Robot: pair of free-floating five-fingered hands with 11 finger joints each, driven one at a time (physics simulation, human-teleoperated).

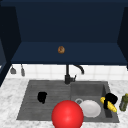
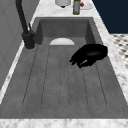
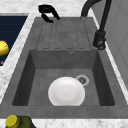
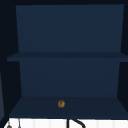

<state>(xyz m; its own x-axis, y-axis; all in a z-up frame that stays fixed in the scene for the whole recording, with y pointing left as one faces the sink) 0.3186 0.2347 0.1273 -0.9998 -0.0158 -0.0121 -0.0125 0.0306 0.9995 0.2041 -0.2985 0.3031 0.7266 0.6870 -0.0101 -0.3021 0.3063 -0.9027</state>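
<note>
My right hand [image 1: 111, 98] hovers at the sink's right rim with its fingers curled round a yellow banana [image 1: 109, 105], which slants down to the right. One end of the banana [image 3: 3, 48] shows at the left edge of the right side view. My left hand [image 1: 42, 97] floats low over the ribbed draining board [image 1: 32, 100], fingers relaxed and holding nothing. In the left side view this hand [image 2: 90, 53] hangs above the board's right half, and it shows far off in the right side view [image 3: 47, 10].
A white plate [image 1: 90, 108] lies in the basin [image 3: 37, 82] beside the drain [image 3: 82, 79]. A big red ball [image 1: 67, 115] hangs close before the front camera. A green bottle [image 1: 123, 102] stands on the right counter. The black faucet [image 1: 67, 75] rises behind; a small brown thing [image 4: 61, 103] rests on the cabinet shelf.
</note>
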